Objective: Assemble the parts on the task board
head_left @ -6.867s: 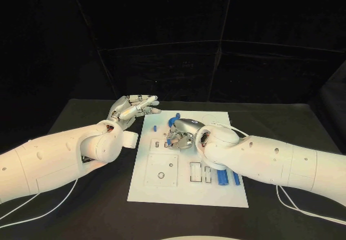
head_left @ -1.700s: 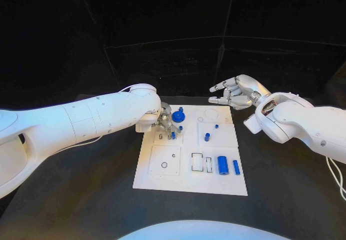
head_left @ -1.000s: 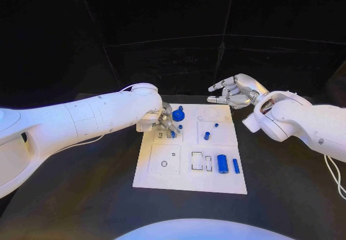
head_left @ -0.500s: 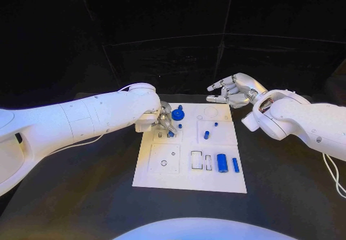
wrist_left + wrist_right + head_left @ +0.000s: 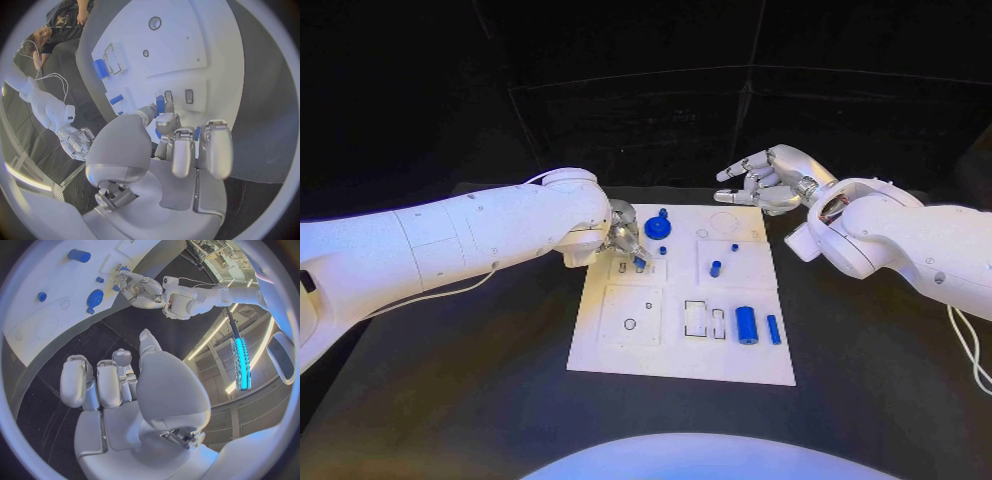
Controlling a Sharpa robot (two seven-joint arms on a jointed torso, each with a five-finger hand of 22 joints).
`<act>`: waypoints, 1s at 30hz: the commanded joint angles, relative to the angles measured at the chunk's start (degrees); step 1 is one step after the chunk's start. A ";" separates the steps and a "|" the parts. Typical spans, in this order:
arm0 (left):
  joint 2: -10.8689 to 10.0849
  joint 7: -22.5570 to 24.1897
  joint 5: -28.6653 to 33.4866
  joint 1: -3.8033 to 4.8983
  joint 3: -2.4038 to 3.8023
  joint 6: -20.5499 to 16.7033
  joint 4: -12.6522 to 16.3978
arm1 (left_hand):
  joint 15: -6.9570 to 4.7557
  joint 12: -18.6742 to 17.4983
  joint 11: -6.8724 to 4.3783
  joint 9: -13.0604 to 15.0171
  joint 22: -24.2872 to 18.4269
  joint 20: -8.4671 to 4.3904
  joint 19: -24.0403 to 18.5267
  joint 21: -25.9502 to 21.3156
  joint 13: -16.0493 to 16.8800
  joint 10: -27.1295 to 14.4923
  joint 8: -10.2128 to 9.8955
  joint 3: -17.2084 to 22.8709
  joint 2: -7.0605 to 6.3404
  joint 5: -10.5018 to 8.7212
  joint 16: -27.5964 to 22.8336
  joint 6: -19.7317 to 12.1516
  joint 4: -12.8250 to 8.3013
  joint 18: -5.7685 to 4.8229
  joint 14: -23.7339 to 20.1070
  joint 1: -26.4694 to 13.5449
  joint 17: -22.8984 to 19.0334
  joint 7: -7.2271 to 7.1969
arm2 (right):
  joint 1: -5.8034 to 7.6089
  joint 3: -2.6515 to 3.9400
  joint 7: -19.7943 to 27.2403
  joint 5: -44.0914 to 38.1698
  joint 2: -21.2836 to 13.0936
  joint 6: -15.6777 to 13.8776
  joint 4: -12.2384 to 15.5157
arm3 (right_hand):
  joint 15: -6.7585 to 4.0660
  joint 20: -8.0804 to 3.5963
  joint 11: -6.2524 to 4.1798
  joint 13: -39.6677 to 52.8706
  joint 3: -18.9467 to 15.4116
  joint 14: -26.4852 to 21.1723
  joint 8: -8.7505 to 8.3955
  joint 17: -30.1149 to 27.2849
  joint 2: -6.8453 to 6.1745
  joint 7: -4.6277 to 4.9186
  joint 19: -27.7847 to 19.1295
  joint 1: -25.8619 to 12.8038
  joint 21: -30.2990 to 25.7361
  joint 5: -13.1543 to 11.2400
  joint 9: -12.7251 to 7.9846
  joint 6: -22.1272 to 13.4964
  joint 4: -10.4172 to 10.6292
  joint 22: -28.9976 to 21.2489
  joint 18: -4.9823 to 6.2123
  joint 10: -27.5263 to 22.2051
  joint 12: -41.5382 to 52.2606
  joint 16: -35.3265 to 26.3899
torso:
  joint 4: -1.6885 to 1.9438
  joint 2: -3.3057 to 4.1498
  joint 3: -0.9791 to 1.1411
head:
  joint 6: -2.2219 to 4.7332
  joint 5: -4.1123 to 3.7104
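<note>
Over the task board (image 5: 678, 340), at its far left part, my left hand (image 5: 623, 240) reaches down, fingers pinching a small blue part (image 5: 639, 263). Beyond its far edge my right hand (image 5: 764, 182) hovers, fingers loosely apart, empty.

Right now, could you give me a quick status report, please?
Left hand pinching a small blue part at the board. Right hand holds nothing, off the board's far edge. Nothing in the way.

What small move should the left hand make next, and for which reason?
Probably press the small blue part straight down. The left hand pinches it over the slots at the task board far-left corner; whether it is seated is unclear.
</note>
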 commanded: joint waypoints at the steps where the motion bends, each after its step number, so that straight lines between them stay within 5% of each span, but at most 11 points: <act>1: -0.63 1.09 0.46 -0.28 0.02 -5.25 0.88 | 0.31 0.15 -0.08 0.17 1.89 0.09 1.56 -0.04 0.12 0.51 0.42 10.24 -0.16 -0.11 0.18 -0.06 -9.65 -0.81 6.05 -0.62 15.09 0.38 | 0.12 0.03 0.21 -0.11 0.01 0.49 0.02 | 0.11 0.09 -0.17 -0.05 -0.45 1.50 0.15 -0.05 0.38 -0.15 -0.46 0.06 -0.39 -0.18 0.07 -0.25 -0.02 -0.04 1.07 -0.07 0.40 -0.36 | 0.02 -0.04 0.01 | -0.06 0.08; 17: -0.63 0.42 0.44 -2.59 0.00 -8.76 -0.31 | 0.28 0.26 -0.10 0.41 1.94 0.07 1.59 -0.02 0.18 0.65 0.64 10.94 -0.27 -0.15 0.18 0.00 -9.71 -0.81 6.05 -1.08 15.09 0.36 | 0.12 0.03 0.29 -0.11 -0.12 0.51 -0.07 | 0.11 0.09 -0.17 -0.05 -0.56 1.50 0.19 -0.08 0.42 -0.15 -0.48 0.05 -0.42 -0.30 0.07 -0.27 0.03 -0.08 1.08 -0.06 0.42 -0.40 | -0.09 0.08 -0.01 | -0.05 0.45; 30: -0.59 -0.96 0.43 -2.99 0.00 -4.00 -0.20 | 0.26 -0.14 -0.13 0.54 1.98 0.05 1.61 0.00 -0.34 0.48 0.75 11.27 -0.39 -0.17 0.18 -0.02 -9.86 -0.82 6.05 -1.20 15.09 0.32 | 0.11 0.03 0.24 -0.11 -0.04 0.86 -0.14 | 0.11 0.09 -0.17 -0.12 -0.62 1.51 0.22 -0.07 0.44 -0.15 -0.47 0.05 -0.43 -0.36 0.07 -0.28 0.05 -0.07 1.08 -0.10 0.38 -0.40 | 0.00 0.06 0.02 | -0.18 0.39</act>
